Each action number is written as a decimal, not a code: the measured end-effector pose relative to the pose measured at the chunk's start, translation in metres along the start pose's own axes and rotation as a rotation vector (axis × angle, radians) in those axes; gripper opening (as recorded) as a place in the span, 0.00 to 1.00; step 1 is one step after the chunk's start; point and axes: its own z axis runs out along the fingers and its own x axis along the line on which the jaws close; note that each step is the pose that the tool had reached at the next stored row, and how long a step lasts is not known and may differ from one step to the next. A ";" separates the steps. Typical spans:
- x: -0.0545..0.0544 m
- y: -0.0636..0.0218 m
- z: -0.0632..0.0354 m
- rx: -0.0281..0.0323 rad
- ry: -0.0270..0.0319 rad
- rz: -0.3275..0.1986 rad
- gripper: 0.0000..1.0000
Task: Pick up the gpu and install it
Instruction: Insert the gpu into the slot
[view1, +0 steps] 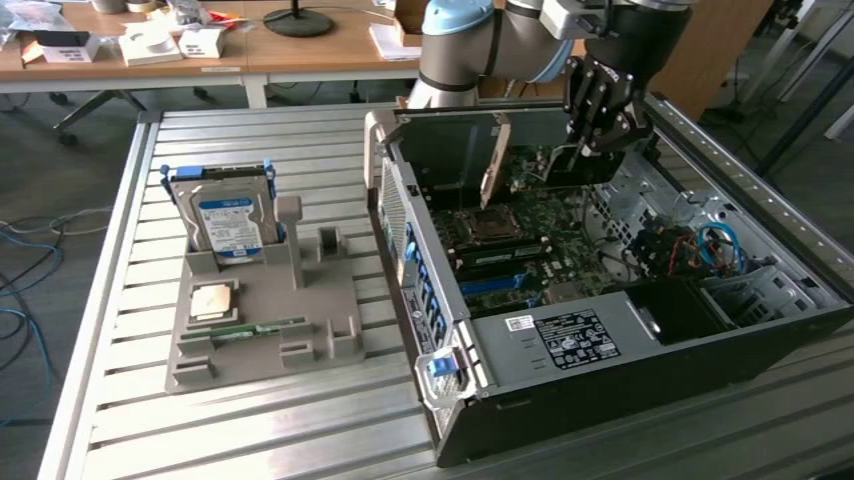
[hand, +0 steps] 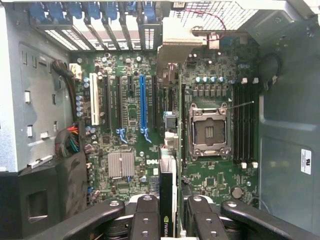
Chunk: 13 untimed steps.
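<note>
Gpu bracket bare metal; hand matt blk plastic; table ribbed metal.

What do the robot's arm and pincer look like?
The arm is silvery-grey tubing with rounded joints and a light blue cap, darker toward the wrist. The pincer is black, with jointed fingers showing round pivot pins.

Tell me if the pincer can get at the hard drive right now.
Probably not: the pincer is inside the computer case, shut on the gpu; the hard drive stands uncovered in the holder outside.
</note>
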 end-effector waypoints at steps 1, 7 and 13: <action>0.000 0.0000 0.0008 0.0000 0.0002 0.000 0.26; 0.000 0.0005 0.0073 -0.0001 0.0004 0.000 0.26; 0.000 0.0006 0.0087 0.0000 0.0003 0.000 0.26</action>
